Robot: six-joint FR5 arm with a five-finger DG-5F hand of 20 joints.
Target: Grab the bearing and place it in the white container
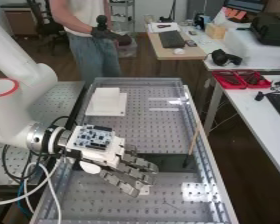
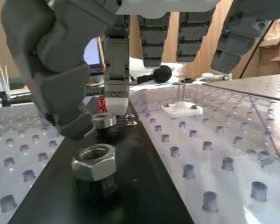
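Over the black strip, the hand (image 1: 127, 165) hangs with its fingers fairly straight. In the wrist view the hand (image 2: 64, 95) is open, with the thumb bent and the other fingers hanging down. A round metal ring, seemingly the bearing (image 2: 104, 120), lies on the black strip (image 2: 140, 195) close to the tips of the thumb and one finger; whether they touch it cannot be told. A large hex nut (image 2: 95, 162) lies nearer the camera on the same strip. The white container (image 1: 105, 103) stands at the far left of the bench inside the clear-walled area.
A white base with thin posts (image 2: 182, 109) stands beside the strip. A thin wooden stick (image 1: 192, 142) leans near the right wall. Clear walls and a metal rail (image 1: 214, 172) edge the perforated bench. Red bins (image 1: 240, 79) sit on the side table.
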